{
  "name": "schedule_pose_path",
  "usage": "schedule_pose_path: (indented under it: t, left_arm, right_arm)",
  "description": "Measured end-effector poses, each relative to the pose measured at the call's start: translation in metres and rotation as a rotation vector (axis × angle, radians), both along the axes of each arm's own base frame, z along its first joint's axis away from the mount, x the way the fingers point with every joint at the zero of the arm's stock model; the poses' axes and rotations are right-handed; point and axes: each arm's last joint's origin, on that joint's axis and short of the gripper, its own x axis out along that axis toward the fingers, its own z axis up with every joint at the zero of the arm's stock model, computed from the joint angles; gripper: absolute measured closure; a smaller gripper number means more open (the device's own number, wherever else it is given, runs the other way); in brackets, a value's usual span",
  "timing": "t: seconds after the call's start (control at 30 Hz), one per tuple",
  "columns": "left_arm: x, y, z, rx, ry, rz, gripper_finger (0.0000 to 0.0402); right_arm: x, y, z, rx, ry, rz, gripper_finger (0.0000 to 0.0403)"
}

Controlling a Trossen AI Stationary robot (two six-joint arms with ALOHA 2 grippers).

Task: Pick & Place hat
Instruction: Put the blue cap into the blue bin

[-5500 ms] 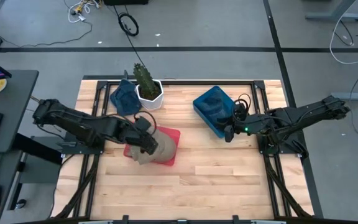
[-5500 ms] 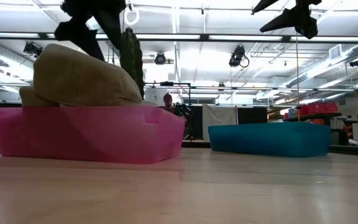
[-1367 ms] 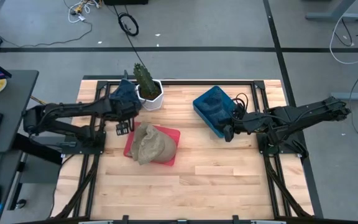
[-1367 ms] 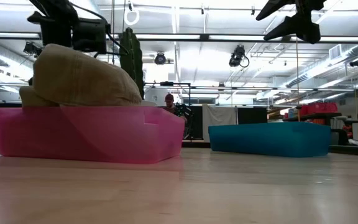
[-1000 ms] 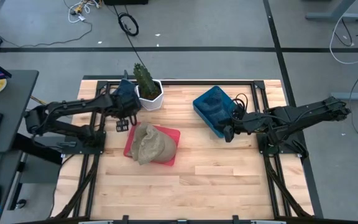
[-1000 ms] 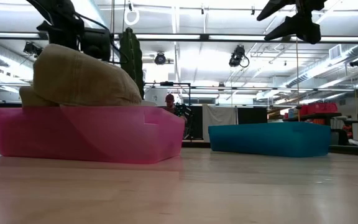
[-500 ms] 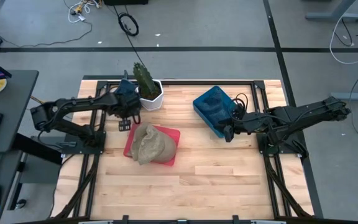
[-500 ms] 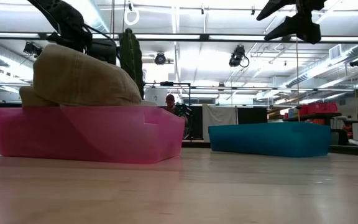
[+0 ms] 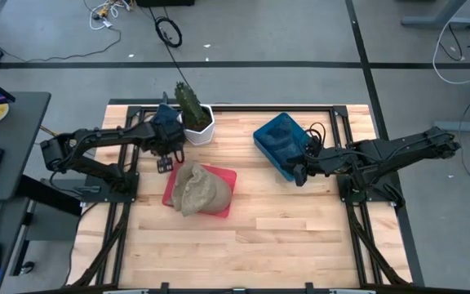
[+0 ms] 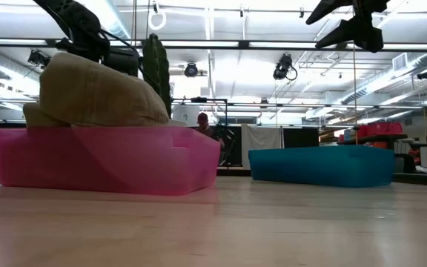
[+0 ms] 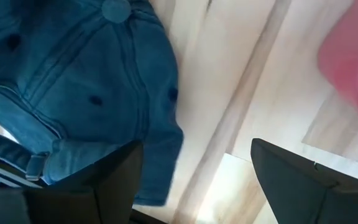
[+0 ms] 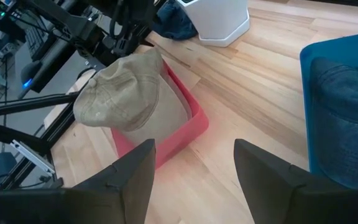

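Note:
A blue denim cap [image 9: 163, 124] [image 11: 86, 93] lies crown-up on the wood at the table's far left, beside a white cactus pot [image 9: 196, 121]. My left gripper [image 9: 164, 157] [image 11: 197, 180] hovers open just on the near side of it, one finger over the cap's edge and the other over bare wood. A tan hat [image 9: 196, 189] [image 10: 95, 93] [image 12: 129, 93] sits in a pink bin [image 9: 228, 176] [image 10: 106, 159]. My right gripper [image 9: 299, 173] [image 12: 194, 180] hangs open beside a blue bin [image 9: 277, 145] [image 10: 321, 165], which holds another denim hat [image 12: 347, 87].
The cactus pot [image 12: 219, 22] stands close to the blue cap on its right. The black table frame [image 9: 129, 122] runs along the far and left edges. Bare wood [image 9: 268, 237] fills the near half of the table. Cables lie on the floor at the far left and far right.
My left gripper has drifted a little toward the far edge, closer to the blue cap, and stays open. The tan hat, both bins and my right arm have kept still.

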Motion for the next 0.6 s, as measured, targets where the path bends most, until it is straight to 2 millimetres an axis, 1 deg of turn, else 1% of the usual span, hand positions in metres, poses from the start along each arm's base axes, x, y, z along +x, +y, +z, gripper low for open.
schedule_pose_path:
  t: [0.17, 0.4, 0.6]
  left_arm:
    - [-0.003, -0.003, 0.000, -0.014, 0.006, 0.093, 0.0099]
    - [-0.013, -0.008, 0.000, -0.049, 0.083, 0.217, 0.0099]
    - [-0.014, -0.006, 0.001, 0.000, 0.067, 0.276, 0.0099]
  right_arm:
    - [0.000, 0.000, 0.000, 0.000, 0.000, 0.000, 0.0181]
    - [0.000, 0.000, 0.000, 0.000, 0.000, 0.000, 0.0181]
    - [0.000, 0.000, 0.000, -0.006, 0.001, 0.004, 0.0181]
